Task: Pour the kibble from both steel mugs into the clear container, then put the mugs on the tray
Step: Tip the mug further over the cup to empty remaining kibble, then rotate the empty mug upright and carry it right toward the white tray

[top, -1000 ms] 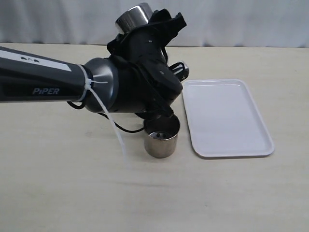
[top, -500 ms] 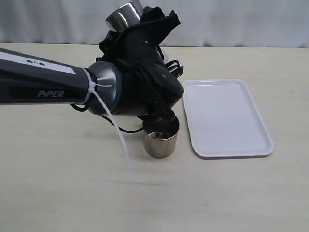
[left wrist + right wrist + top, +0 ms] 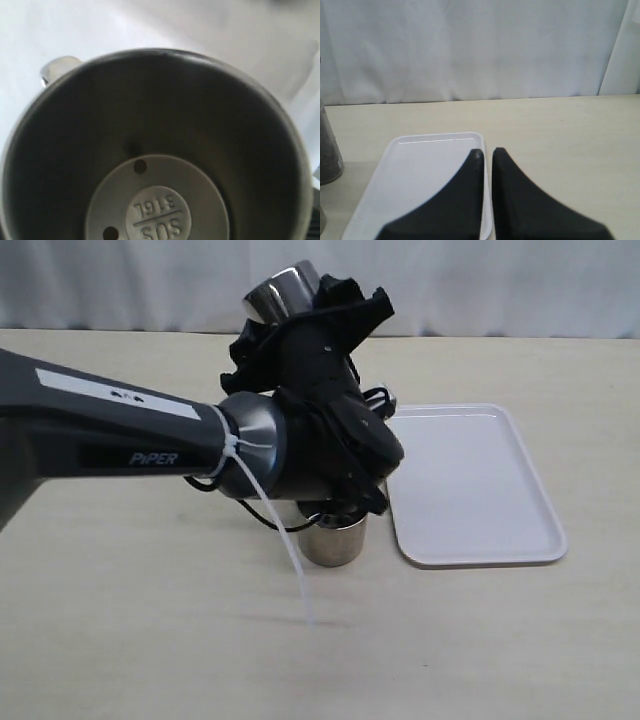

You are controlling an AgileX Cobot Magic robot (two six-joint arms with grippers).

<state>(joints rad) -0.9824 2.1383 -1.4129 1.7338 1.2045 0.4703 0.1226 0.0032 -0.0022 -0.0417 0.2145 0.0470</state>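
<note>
The scene is lit brightly and evenly by diffuse light, and only faint, soft shadows are cast on the pale wooden table [image 3: 150, 660]. Glare is seen on the raised shiny stainless-steel mug [image 3: 283, 288]. In the left wrist view its dim interior is rendered soft, with the rim most blurred. The flat white plastic tray [image 3: 420, 165] is nearly washed out.

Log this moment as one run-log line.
left gripper: raised mug, tipped | second mug: on table | tray: no mugs | right gripper: shut
</note>
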